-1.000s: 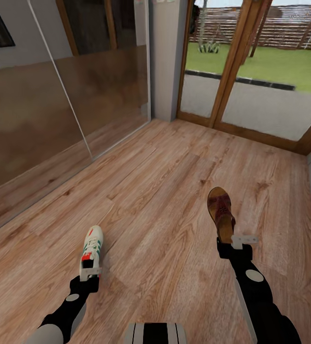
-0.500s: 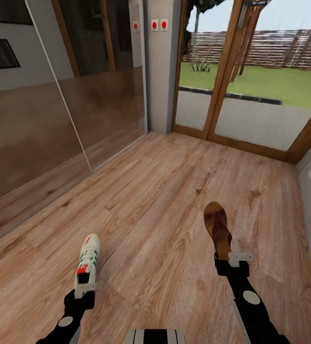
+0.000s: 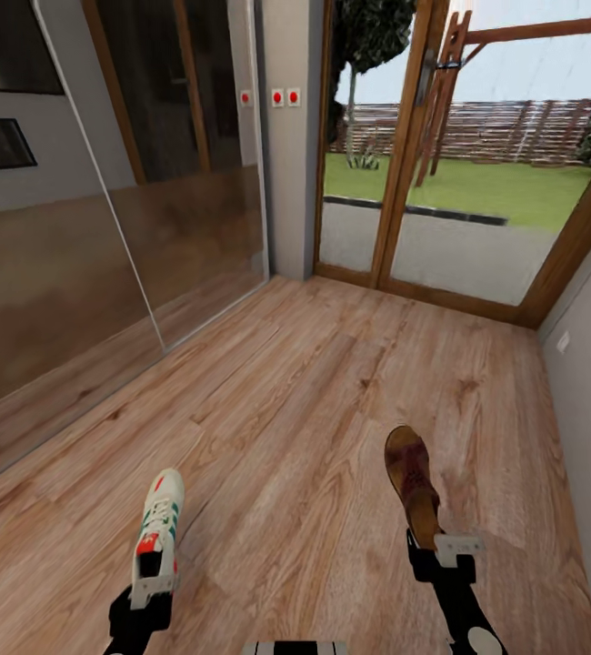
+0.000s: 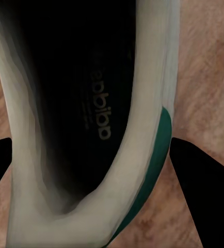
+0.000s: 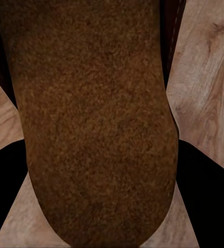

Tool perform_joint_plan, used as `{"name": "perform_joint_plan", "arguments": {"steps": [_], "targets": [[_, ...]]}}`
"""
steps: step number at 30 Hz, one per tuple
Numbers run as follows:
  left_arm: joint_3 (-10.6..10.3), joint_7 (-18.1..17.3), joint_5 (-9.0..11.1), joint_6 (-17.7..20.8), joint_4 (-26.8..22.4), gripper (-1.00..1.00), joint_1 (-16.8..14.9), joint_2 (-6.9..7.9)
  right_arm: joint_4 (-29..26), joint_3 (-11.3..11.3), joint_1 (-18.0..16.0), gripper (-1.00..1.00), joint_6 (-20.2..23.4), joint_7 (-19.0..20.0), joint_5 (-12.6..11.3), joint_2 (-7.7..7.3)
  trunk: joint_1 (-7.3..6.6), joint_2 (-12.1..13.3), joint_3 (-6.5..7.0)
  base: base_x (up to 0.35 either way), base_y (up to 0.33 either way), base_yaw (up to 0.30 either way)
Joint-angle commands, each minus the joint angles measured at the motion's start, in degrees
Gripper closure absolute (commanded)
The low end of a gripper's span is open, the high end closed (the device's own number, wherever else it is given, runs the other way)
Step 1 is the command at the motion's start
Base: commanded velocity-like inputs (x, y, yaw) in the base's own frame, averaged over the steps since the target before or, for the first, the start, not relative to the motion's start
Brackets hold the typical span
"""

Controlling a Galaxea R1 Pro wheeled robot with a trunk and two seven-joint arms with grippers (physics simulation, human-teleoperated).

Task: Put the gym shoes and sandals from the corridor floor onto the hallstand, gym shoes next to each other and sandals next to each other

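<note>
two shoes are held out ahead of the robot above the corridor floor, one at each arm. at the left, a mirrored wall panel reflects the planks. next comes the left gripper, closed on the heel of a gym shoe – white, with green side stripes and a red tongue label, its toe pointing away from the robot. the left wrist view looks down into the same gym shoe: dark insole, pale collar, a green heel patch, with a dark fingertip at either side of the heel; actual contact is hard to judge there. further right, a grey wall post carries three small red buttons, and beyond it a wood-framed glass door opens onto lawn and a slatted fence. at the right, the right gripper is clamped on the heel of a sandal – dark brown straps, tan footbed, toe forward. the right wrist view shows that sandal's footbed between dark fingers, floor planks beneath.
</note>
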Motion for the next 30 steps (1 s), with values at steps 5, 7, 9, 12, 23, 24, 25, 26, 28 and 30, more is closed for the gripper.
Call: {"name": "perform_joint_plan", "arguments": {"steps": [5,7,9,12,23,24,25,26,28,30], "targets": [[0.94,0.17,0.47,-1.19,-0.09,1.0,0.47,-0.01,1.36,-1.22,1.33,1.0,-2.57,-0.08,0.63,0.04,-0.33,0.45,1.49,0.0,0.0,-0.105],[1.1,0.11,0.99,-1.4,-0.1,1.0,0.55,0.01,1.61,-1.53,2.17,1.0,-3.66,-0.06,0.63,0.04,-0.77,1.25,2.02,0.0,0.0,-0.105],[1.2,0.08,1.27,-1.48,-0.09,1.0,0.63,0.05,1.82,-1.69,3.2,1.0,-4.74,0.0,0.63,0.03,-1.21,2.05,2.56,0.0,0.0,-0.105],[1.26,0.11,1.53,-1.59,0.17,1.0,0.88,0.43,3.68,-1.83,5.05,1.0,-7.77,0.03,0.64,0.03,-1.87,3.25,3.37,0.0,0.0,-0.105],[1.27,0.14,1.75,-1.71,0.46,1.0,3.09,1.32,15.71,-2.0,5.66,1.0,-16.93,-0.19,0.64,0.04,-3.85,6.86,5.96,0.0,0.0,-0.105],[1.27,0.12,1.75,-1.71,0.47,1.0,3.11,1.32,15.87,-1.99,5.66,1.0,-17.23,-0.19,0.63,0.04,-3.85,6.86,6.05,0.0,0.0,-0.104],[1.27,0.11,1.75,-1.71,0.48,1.0,3.13,1.32,16.06,-1.98,5.66,1.0,-17.53,-0.19,0.63,0.04,-3.85,6.86,6.14,0.0,0.0,-0.104],[1.26,0.09,1.75,-1.71,0.49,1.0,3.15,1.32,16.61,-1.97,5.66,1.0,-18.07,-0.2,0.63,0.04,-3.85,6.86,6.23,0.0,0.0,-0.102],[1.25,0.04,1.75,-1.73,0.49,1.0,3.16,1.32,17.33,-1.96,5.66,1.0,-18.59,-0.2,0.63,0.03,-3.85,6.86,6.41,0.0,0.0,-0.099],[1.22,0.0,1.73,-1.75,0.48,1.0,3.2,1.29,18.41,-1.96,5.66,1.0,-19.43,-0.21,0.63,0.03,-3.85,6.86,6.59,0.0,0.0,-0.095]]}}
